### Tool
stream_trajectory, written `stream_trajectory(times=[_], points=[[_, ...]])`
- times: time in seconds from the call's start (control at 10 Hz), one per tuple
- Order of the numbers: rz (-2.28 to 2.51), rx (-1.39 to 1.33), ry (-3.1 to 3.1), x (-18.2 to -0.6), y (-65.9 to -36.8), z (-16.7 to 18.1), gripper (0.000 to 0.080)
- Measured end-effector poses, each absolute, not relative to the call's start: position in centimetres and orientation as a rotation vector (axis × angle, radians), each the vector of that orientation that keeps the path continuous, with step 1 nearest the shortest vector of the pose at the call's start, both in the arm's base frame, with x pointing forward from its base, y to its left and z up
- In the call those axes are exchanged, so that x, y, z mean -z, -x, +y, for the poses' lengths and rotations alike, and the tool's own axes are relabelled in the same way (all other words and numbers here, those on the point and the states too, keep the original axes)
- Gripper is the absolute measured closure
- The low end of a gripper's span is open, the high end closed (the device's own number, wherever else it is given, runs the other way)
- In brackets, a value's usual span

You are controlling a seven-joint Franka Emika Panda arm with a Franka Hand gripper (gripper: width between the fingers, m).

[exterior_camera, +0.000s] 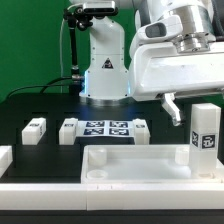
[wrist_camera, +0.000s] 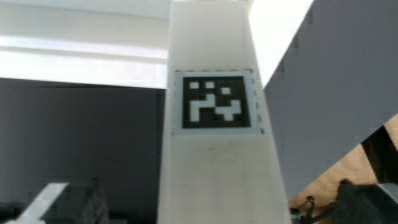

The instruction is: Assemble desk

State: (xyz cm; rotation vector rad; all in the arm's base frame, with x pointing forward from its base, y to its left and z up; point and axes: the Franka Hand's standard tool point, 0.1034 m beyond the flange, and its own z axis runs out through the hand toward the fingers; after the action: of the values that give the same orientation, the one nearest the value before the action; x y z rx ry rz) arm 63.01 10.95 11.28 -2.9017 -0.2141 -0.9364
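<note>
The white rimmed tabletop panel (exterior_camera: 138, 165) lies at the front. A white square leg (exterior_camera: 205, 128) with a black-and-white tag stands upright at the panel's near corner on the exterior view's right; I cannot tell if it sits in a socket. My gripper (exterior_camera: 181, 102) is lowered around that leg. In the wrist view the same leg (wrist_camera: 217, 110) fills the middle, running between my dark fingers (wrist_camera: 64, 205) with gaps on both sides. The gripper (wrist_camera: 214, 214) is open and grips nothing. Another leg (exterior_camera: 35, 128) lies on the table at the left.
The marker board (exterior_camera: 104, 130) lies flat behind the panel, with a small white piece (exterior_camera: 143, 127) at its right end. Low white rails (exterior_camera: 6, 157) border the left and front. The robot base (exterior_camera: 105, 70) stands at the back centre.
</note>
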Motion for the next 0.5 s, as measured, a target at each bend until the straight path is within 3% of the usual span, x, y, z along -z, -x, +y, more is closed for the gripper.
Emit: stream_trajectory(times=[0.5], points=[[-0.215,0.925,2.905,-11.31,-63.06,10.87,0.015]])
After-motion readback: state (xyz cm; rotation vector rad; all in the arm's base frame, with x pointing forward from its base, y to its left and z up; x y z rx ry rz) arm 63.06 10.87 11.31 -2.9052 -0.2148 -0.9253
